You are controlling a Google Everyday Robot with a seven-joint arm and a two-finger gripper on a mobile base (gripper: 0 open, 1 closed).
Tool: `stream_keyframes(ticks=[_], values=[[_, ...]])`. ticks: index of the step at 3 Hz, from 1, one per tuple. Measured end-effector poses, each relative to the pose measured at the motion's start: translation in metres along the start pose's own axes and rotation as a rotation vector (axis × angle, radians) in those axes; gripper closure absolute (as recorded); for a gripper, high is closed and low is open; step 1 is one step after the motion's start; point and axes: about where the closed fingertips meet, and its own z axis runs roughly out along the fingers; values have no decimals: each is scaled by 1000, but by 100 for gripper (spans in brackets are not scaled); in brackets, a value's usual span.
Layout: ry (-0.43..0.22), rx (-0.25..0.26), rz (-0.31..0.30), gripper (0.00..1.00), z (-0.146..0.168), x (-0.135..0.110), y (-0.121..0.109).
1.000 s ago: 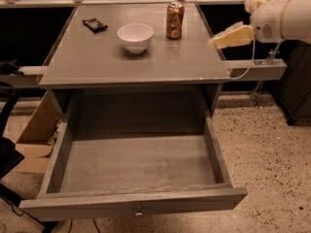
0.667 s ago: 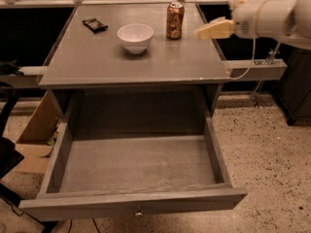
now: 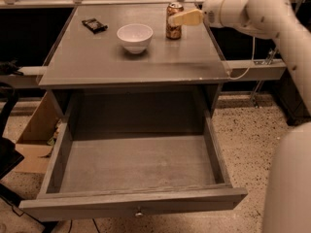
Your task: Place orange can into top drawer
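Camera view looks down on the top drawer [image 3: 136, 165], nearest to me. It is pulled fully out, its knob [image 3: 139, 211] points at the lens, and nothing lies in it. A cardboard box [image 3: 34, 140] sits on the floor to its left.

Above and behind it is the desk [image 3: 146, 64]. A white bowl [image 3: 134, 37] stands mid-surface, and a dark packet [image 3: 94, 25] lies further back on the left.

The orange can [image 3: 174, 22] stands upright on the right part of the desk, just right of the bowl but apart from it. My pincer [image 3: 181, 18] reaches in from the right at the can's upper half, overlapping it from this angle. I cannot tell whether it is spread or already pinching the can.

I judge the can light, rigid if full and easy to dent if empty. Its smooth round wall will likely be slippery. I want to hold it across the middle of the body, below the silver rim, squeezing only enough to stop it sliding. Gripping it too high could tip it towards the bowl. Once I have lifted it, I bring it forward and down into the drawer, clear of the desk's front edge.
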Motion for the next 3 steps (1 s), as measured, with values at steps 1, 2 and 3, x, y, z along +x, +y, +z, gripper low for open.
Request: stream_keyframes(ticks=[1, 2, 3], values=[[-10, 8, 18, 0, 39, 0, -4], [-32, 25, 40, 0, 70, 5, -13], [-50, 45, 60, 0, 91, 12, -24]])
